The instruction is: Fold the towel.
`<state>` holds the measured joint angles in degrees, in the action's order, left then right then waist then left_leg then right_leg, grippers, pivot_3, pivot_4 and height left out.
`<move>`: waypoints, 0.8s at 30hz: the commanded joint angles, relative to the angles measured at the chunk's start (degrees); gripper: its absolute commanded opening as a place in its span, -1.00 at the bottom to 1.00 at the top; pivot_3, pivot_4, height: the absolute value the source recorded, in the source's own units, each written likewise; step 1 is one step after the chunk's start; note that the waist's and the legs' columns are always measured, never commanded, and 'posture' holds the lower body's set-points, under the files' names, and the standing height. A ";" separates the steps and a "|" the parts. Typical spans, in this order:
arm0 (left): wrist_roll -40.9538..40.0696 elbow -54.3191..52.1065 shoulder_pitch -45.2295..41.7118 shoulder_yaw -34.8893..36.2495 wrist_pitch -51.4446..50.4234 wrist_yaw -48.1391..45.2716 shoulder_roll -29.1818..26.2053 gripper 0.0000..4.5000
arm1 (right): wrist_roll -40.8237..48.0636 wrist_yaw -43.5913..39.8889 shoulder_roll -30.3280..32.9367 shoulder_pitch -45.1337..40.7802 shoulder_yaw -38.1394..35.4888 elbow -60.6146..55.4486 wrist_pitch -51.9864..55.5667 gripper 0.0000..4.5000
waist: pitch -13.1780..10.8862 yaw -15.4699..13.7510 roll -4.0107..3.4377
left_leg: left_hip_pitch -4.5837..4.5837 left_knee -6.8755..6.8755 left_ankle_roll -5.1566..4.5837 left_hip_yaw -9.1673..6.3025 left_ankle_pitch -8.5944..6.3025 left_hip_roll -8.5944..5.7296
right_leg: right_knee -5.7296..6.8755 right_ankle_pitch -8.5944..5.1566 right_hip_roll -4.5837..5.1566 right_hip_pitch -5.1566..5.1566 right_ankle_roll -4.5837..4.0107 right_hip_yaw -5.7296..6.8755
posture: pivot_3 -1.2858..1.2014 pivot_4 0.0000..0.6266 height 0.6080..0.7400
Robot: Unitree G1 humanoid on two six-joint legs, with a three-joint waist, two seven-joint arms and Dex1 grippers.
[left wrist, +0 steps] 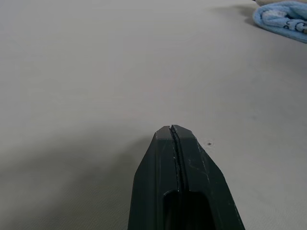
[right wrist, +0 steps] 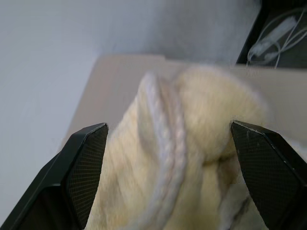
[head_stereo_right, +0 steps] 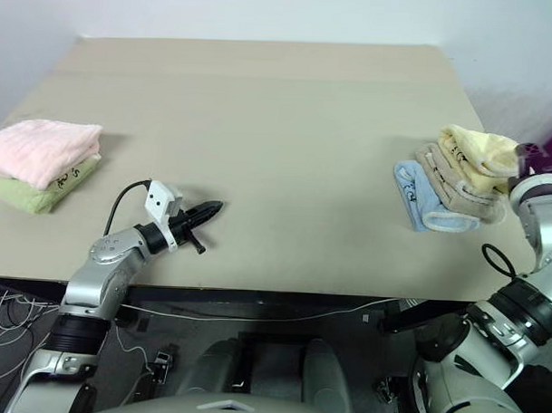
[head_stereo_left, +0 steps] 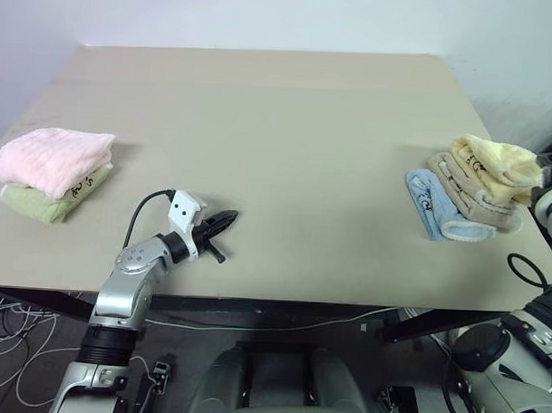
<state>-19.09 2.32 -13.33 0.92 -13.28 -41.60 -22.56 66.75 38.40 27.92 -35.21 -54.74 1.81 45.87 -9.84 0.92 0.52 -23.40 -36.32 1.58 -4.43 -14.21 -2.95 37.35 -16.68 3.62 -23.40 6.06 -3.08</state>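
The towel (right wrist: 182, 158) at the right of the frame is fluffy pale yellow terry cloth with a corded, stitched hem. The table (head_stereo_left: 287, 152) looks smooth and matt. The right gripper (right wrist: 168, 177) has matt black fingers (right wrist: 86, 163) with a fine cross-hatched texture.

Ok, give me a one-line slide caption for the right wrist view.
Right gripper open, its fingers wide on either side of the folded pale yellow towel.

Towel (head_stereo_left: 497, 160): pale yellow. Stacked beneath: tan towel (head_stereo_left: 467, 193), light blue towel (head_stereo_left: 436, 208). Pink towel (head_stereo_left: 53, 158) on green towel (head_stereo_left: 38, 203). Desk (head_stereo_left: 278, 161): beige.
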 commanded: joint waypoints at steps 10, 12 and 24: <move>0.91 1.10 -1.06 2.08 2.74 0.63 -0.82 -1.00 | -12.16 -27.31 8.27 6.14 24.92 -12.45 -2.37 0.90 | 0.02 0.20 -0.05 | 0.03 0.00 0.00 0.03 0.00 0.06 | 0.00 0.00 -0.05 0.01 0.00 -0.01 | 0.03 -0.52 1.00; 0.65 0.92 -0.73 2.74 2.76 0.66 -1.23 -1.00 | -14.58 -32.23 8.08 7.84 29.50 -14.76 -3.40 0.90 | 0.01 0.04 -0.04 | 0.02 -0.05 -0.01 0.01 0.00 0.06 | -0.02 0.00 -0.04 0.04 0.00 0.01 | 0.03 -0.52 1.00; 0.26 -2.74 1.54 7.33 0.98 3.14 -4.56 -1.00 | -32.95 -53.59 3.29 12.30 54.15 -16.20 -12.01 0.90 | 0.00 -0.10 -0.01 | 0.01 -0.09 -0.01 -0.09 -0.01 0.02 | -0.03 0.00 0.01 0.03 0.01 0.06 | 0.03 -0.52 1.00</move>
<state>-18.18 2.02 -11.83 6.33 -12.33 -38.74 -26.32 35.17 -13.78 31.55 -22.09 -0.71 -13.85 35.57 -9.84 0.82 0.51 -23.39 -36.41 1.57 -4.53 -14.22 -2.93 37.32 -16.68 3.65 -23.37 6.07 -3.02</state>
